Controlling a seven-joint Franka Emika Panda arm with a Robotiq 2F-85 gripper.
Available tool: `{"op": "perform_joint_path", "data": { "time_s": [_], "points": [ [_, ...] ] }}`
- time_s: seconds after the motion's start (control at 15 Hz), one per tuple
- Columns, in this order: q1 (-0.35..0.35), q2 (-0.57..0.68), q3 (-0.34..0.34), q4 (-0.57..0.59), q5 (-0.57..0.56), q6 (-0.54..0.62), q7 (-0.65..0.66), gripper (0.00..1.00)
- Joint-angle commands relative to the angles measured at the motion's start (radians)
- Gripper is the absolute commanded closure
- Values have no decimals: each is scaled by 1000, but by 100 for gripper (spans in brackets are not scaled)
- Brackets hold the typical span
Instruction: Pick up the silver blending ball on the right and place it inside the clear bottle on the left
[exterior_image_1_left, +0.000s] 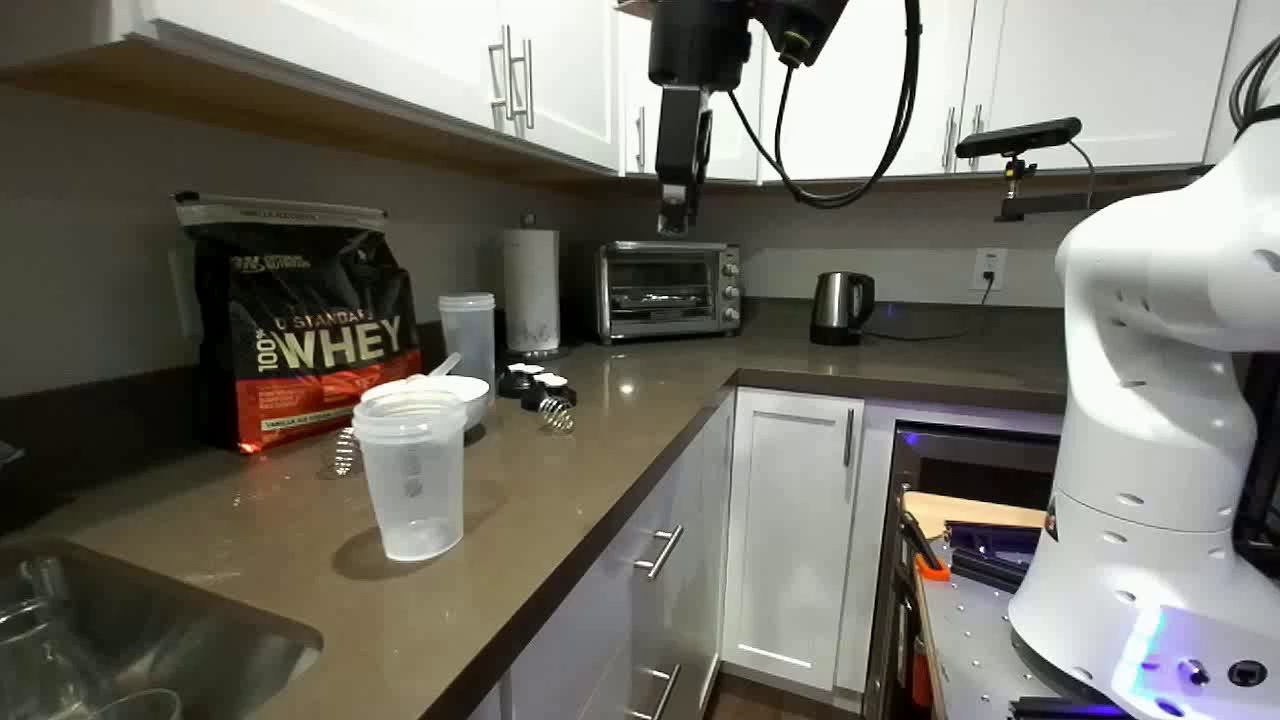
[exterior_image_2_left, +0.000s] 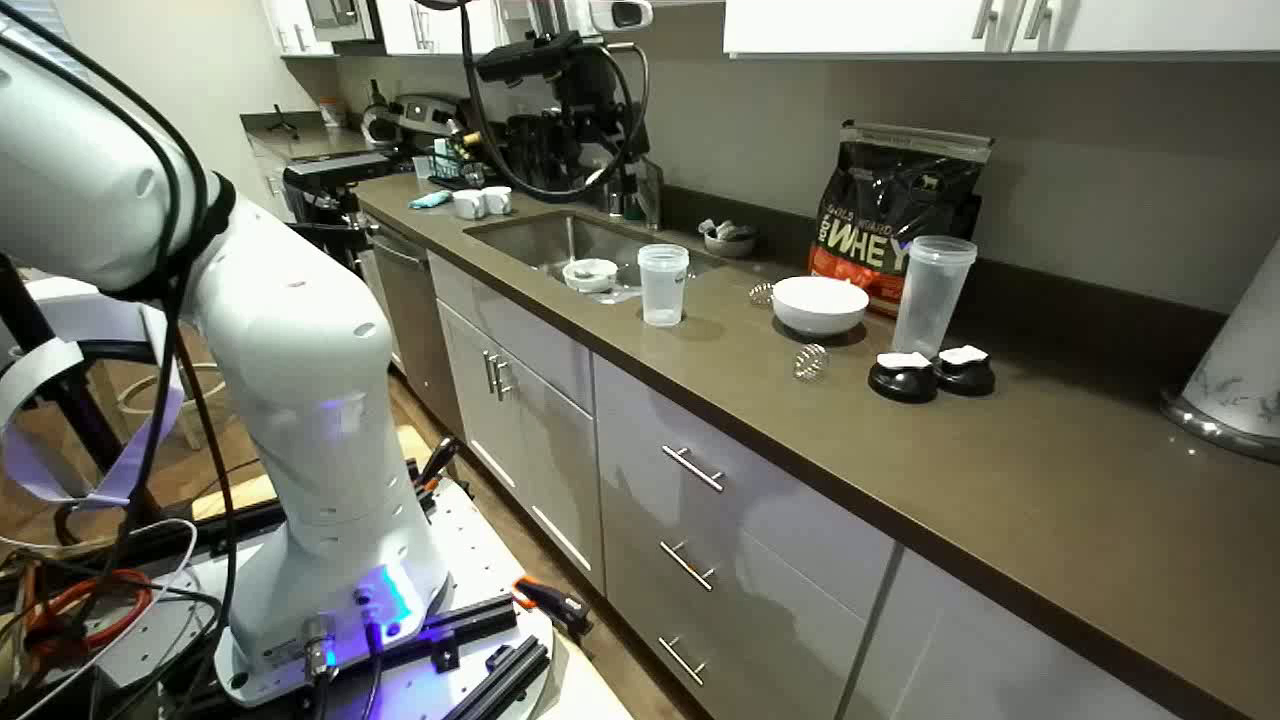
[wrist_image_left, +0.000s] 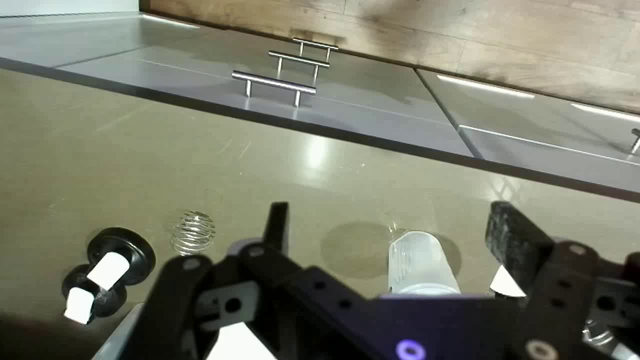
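Both exterior views show us the silver blending ball (exterior_image_2_left: 811, 362) lying on the bench (exterior_image_2_left: 1060, 520); in an exterior view it sits right of centre, left of two round black caps (exterior_image_2_left: 903, 381) topped with white. In the same frame we find the clear bottle (exterior_image_2_left: 663, 285) standing upright near mid-frame, left of the ball and well apart from it. Above the ball in that frame is a white bowl (exterior_image_2_left: 820, 307), with a second wire ball (exterior_image_2_left: 761, 294) at its left edge; whether these two touch, we cannot tell. A taller translucent bottle (exterior_image_2_left: 932, 295) stands to the right, partly covering the whey bag (exterior_image_2_left: 895, 210) at upper right. In the wrist view we see the fingers (wrist_image_left: 516, 240) spread wide apart, one near mid-frame, the other towards the right. The clear bottle appears between them, farther off on the bench; the silver blending ball appears at left, outside the gap. In an exterior view the fingers (exterior_image_1_left: 680, 195) hang at upper centre, well above the bench, with the white arm (exterior_image_1_left: 1150, 330) along the right edge.
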Motion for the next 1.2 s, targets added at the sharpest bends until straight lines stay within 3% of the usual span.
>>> {"op": "perform_joint_path", "data": {
  "time_s": [0.0, 0.73, 1.13],
  "points": [
    [15, 2, -12, 3, -8, -3, 8, 0],
    [15, 2, -12, 3, -8, -3, 8, 0],
    [-42, 144, -46, 63, -90, 136, 3, 0]
  ]
}}
